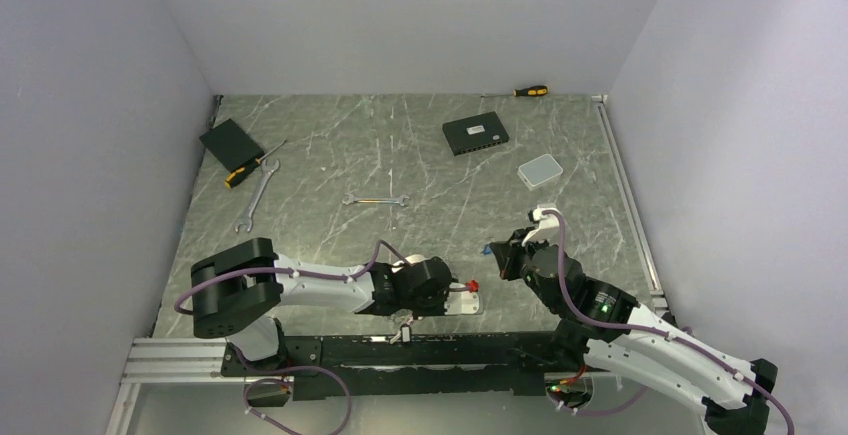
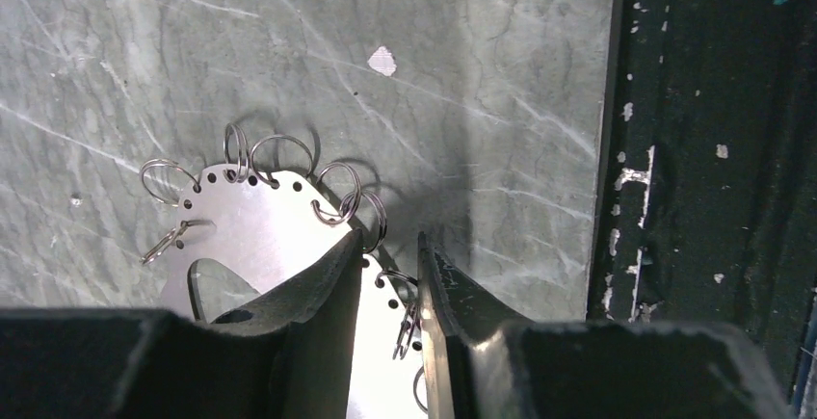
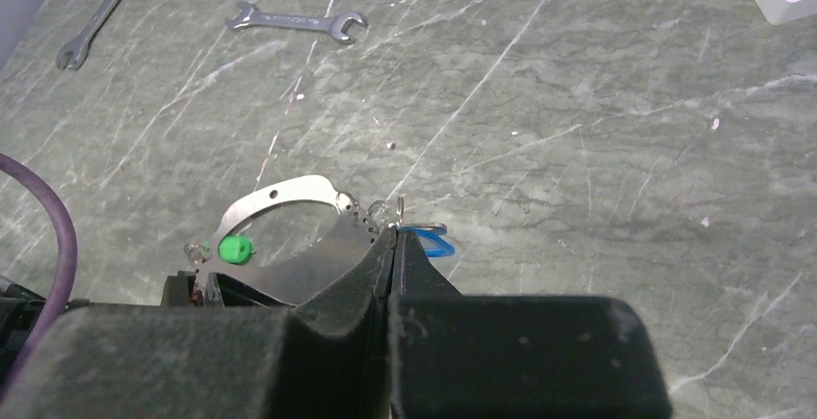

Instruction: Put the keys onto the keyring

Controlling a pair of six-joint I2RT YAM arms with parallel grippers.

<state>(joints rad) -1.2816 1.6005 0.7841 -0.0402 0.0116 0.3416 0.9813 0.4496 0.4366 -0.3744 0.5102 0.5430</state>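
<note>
The keyring is a flat silvery hoop with several small split rings along its rim. It also shows in the right wrist view, carrying a green tag, and in the top view with a red tag. My left gripper is closing on the keyring's rim, low by the table's near edge. My right gripper is shut on a key with a blue tag, held well above the keyring. In the top view, the right gripper is just right of the keyring.
Two spanners, two screwdrivers, two black boxes and a white box lie farther back. A black rail runs along the near edge.
</note>
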